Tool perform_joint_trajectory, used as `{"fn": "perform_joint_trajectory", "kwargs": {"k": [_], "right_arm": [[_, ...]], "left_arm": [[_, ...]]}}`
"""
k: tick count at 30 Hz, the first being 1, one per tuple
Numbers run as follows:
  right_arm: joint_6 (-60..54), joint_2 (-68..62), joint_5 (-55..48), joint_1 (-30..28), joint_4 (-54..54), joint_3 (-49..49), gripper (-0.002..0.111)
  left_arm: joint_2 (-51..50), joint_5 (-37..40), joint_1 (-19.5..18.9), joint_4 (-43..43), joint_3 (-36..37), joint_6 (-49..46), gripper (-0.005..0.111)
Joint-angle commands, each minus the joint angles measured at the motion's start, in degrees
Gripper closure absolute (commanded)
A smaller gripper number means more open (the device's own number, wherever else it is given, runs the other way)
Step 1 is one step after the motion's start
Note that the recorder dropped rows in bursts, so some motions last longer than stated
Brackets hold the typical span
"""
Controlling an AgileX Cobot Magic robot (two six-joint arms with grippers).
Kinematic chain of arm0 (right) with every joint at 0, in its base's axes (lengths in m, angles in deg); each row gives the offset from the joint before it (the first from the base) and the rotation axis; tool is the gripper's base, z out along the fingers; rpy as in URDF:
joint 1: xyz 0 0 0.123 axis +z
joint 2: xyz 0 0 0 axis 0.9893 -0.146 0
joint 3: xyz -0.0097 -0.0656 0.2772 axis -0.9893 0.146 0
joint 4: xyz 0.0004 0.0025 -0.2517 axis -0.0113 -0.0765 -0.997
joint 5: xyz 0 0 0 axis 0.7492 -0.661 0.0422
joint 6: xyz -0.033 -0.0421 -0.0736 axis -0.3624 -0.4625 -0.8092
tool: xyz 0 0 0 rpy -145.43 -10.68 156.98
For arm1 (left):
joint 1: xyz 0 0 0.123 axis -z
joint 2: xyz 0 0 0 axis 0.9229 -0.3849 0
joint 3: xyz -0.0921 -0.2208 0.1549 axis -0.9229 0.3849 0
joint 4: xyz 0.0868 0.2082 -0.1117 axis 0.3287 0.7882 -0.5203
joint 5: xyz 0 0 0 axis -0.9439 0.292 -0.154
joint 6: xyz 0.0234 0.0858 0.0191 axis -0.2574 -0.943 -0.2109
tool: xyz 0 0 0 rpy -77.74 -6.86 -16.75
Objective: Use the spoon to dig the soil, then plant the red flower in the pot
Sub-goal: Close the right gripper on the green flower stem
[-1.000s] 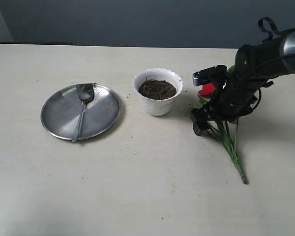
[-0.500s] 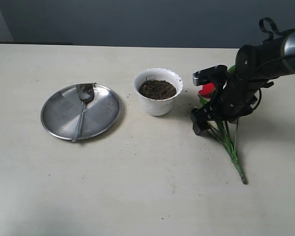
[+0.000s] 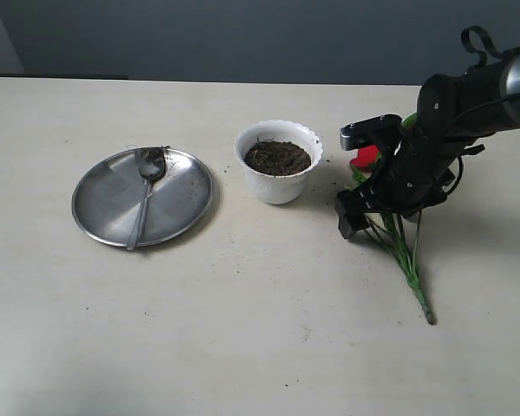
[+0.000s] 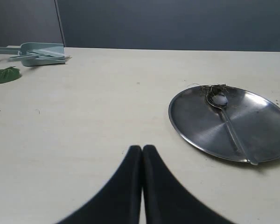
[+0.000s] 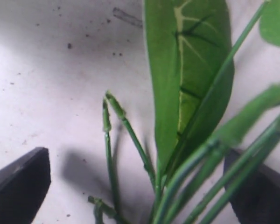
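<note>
Its wrist view shows the right gripper [image 5: 135, 186], jaws parted, straddling stems of the red flower [image 5: 186, 79]; left gripper [image 4: 142, 186] sits closed.

From high, looking down over whole table [image 3: 269, 347] in exterior view. Left wrist: low, level, facing steel plate [image 3: 104, 204], nine o'clock of pot [image 3: 277, 189], shared with exterior. Right wrist: close above red flower [image 5: 186, 93], three o'clock.

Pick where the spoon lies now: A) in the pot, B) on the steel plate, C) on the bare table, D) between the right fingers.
B: the spoon lies across the plate, its bowl near the rim, well apart from the pot.
</note>
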Motion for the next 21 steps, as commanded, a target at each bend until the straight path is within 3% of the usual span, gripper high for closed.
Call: {"fn": "perform_joint_trajectory", "kwargs": {"k": [1, 5, 12, 21], "right_arm": [[-0.1, 0.67, 0.28, -0.17, 0.18, 0.36, 0.015], [-0.1, 0.67, 0.8, -0.17, -0.34, 0.36, 0.019], [-0.1, 0.67, 0.69, -0.17, -0.34, 0.36, 0.055], [-0.1, 0.57, 0.15, -0.17, -0.34, 0.36, 0.057]], "left_arm": [[0.34, -0.36, 0.24, -0.35, 0.3, 0.06, 0.106], [0.34, -0.36, 0.24, -0.35, 0.3, 0.06, 0.106], [0.34, -0.36, 0.24, -0.35, 0.3, 0.06, 0.106], [0.34, -0.36, 0.24, -0.35, 0.3, 0.06, 0.106]]}}
